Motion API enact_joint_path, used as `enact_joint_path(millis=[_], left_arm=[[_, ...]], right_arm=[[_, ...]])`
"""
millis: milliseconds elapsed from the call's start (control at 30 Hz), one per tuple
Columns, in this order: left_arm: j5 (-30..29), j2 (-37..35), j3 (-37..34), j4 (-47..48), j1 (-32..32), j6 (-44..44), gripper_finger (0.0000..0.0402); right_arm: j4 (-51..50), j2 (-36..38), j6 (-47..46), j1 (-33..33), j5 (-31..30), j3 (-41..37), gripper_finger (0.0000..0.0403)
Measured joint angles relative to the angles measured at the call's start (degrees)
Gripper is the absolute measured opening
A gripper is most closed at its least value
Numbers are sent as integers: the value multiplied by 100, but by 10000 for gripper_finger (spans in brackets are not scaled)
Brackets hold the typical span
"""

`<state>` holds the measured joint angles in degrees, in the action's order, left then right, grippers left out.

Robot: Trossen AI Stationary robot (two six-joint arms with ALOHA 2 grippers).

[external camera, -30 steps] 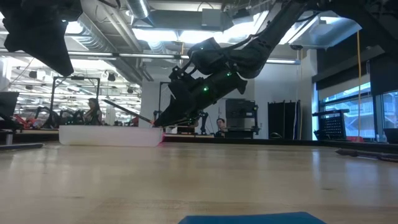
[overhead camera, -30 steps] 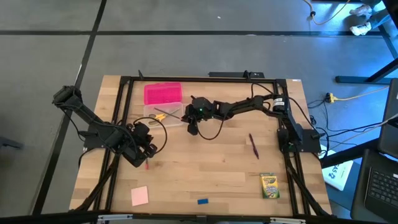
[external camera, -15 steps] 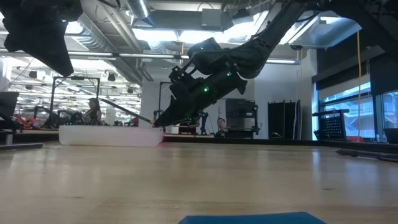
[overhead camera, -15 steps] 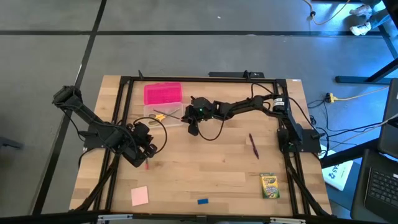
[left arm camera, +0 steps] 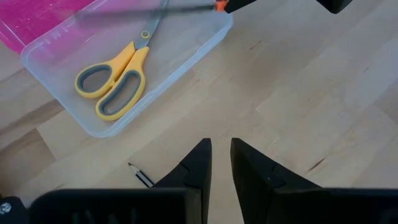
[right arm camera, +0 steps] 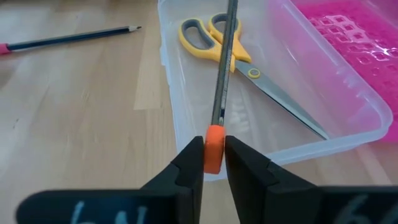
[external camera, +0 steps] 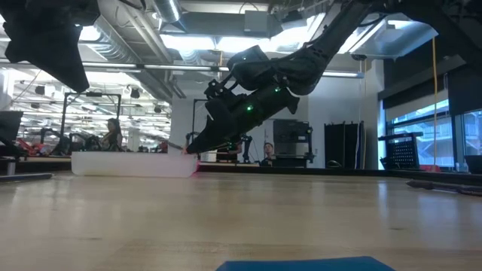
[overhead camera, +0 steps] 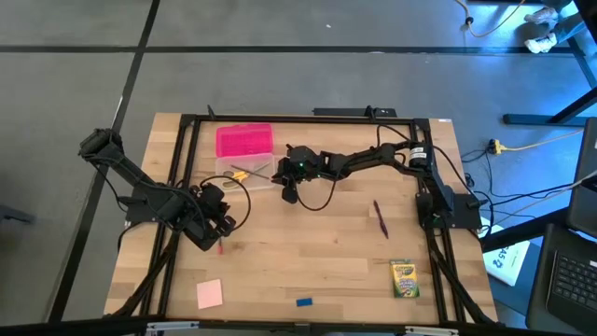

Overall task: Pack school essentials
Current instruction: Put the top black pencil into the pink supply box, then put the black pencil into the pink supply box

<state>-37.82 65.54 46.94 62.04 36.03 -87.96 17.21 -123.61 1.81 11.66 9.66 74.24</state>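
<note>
The right gripper [right arm camera: 213, 155] pinches a pencil [right arm camera: 222, 68] by its orange eraser end, and the long part sticks out ahead of the fingers, over the clear box [right arm camera: 177, 118] where the yellow scissors [right arm camera: 214, 40] already lie. The pencil looks light, thin and stiff, so held at one end it could tip or slide. The left gripper [left arm camera: 221, 165] waits nearly shut and empty, with another pencil [left arm camera: 140, 175] just beside its fingers.

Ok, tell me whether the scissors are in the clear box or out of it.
In. The yellow-handled scissors lie flat on the floor of the clear box, blades closed; the right end effector holds an orange-tipped pencil over them.
</note>
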Motion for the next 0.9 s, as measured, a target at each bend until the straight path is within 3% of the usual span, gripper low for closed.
enact_joint_path(millis=[433, 667, 900], left_arm=[[173, 0, 0, 2, 2, 0, 54], [175, 0, 0, 7, 2, 1, 54], [175, 0, 0, 7, 2, 0, 54]], right_arm=[[4, 0, -5, 0, 7, 0, 71], [8, -2, 41, -2, 544, 0, 71], [46, -4, 310, -7, 110, 0, 71]])
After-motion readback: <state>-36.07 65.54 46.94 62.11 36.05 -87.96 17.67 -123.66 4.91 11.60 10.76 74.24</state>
